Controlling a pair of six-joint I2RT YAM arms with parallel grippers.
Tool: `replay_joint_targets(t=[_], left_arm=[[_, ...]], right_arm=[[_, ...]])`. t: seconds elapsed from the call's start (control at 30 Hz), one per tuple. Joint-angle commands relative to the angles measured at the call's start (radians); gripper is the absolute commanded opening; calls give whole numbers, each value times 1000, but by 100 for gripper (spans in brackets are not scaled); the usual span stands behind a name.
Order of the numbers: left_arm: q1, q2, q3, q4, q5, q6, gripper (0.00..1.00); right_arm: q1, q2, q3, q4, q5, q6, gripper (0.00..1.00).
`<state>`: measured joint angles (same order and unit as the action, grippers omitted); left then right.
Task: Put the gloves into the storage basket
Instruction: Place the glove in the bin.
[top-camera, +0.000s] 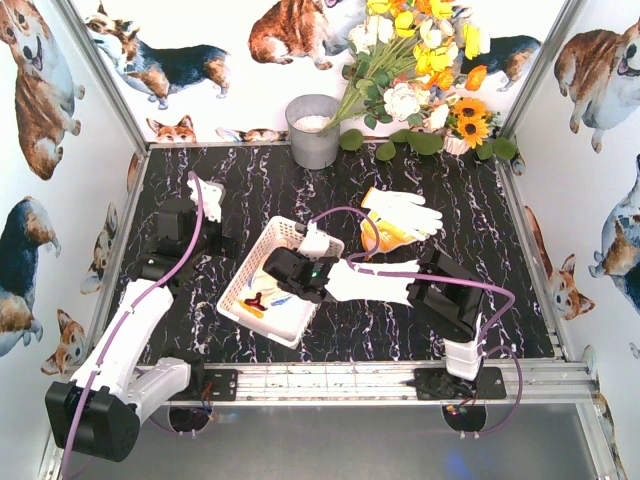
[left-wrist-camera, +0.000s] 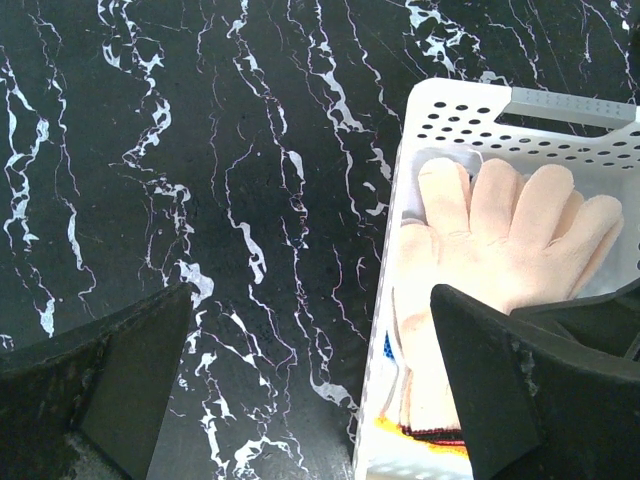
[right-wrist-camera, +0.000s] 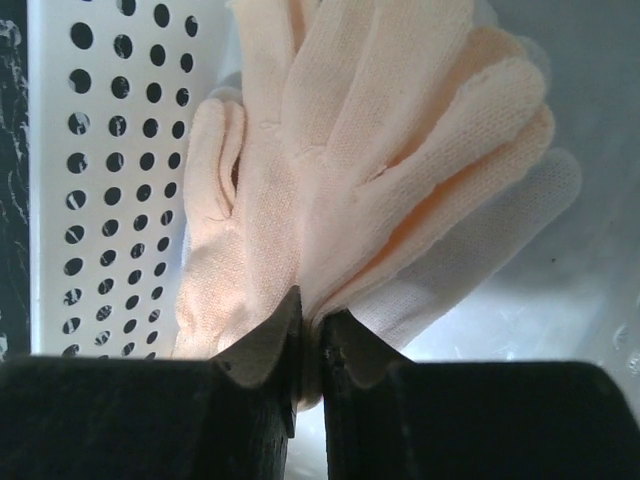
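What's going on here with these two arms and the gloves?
The right gripper is shut on a cream glove, holding it over the white storage basket, where other gloves already lie. The left gripper hangs open and empty above the table beside the basket. Two more gloves, in white and orange-yellow, lie on the table beyond the basket, not yet picked up.

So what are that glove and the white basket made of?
The glove in the right hand looks like soft cream knitted fabric, probably cotton: you can see a fine stitch texture and it folds limply. The basket looks like smooth white plastic, with evenly moulded round holes.
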<state>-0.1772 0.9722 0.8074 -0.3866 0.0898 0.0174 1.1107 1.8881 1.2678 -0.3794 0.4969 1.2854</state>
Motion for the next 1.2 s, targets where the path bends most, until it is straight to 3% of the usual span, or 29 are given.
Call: replay_joint_targets(t=[0.0,0.33,0.4,0.6,0.8,1.03,1.17], left_arm=[[15,-15,0,13,13,-19,100],[13,-19,4,27,60,-107,100],[14,-23,9,21,71,-128,100],[13,-28,68,-60,75,-210,100],[13,-56,64,-124,106,-352,98],[5,-66,2,-166,248,-474,76],[-36,-66,-71,-158,265,-542,57]], right_arm=[[3,9,15,89,4,16,5],[4,67,41,107,-35,3,8],[4,46,41,100,-27,-15,16],[4,-85,28,42,59,-108,52],[3,-279,-50,7,125,-202,61],[-67,-464,-145,4,40,-331,57],[-146,-547,-192,-19,-74,-387,55]])
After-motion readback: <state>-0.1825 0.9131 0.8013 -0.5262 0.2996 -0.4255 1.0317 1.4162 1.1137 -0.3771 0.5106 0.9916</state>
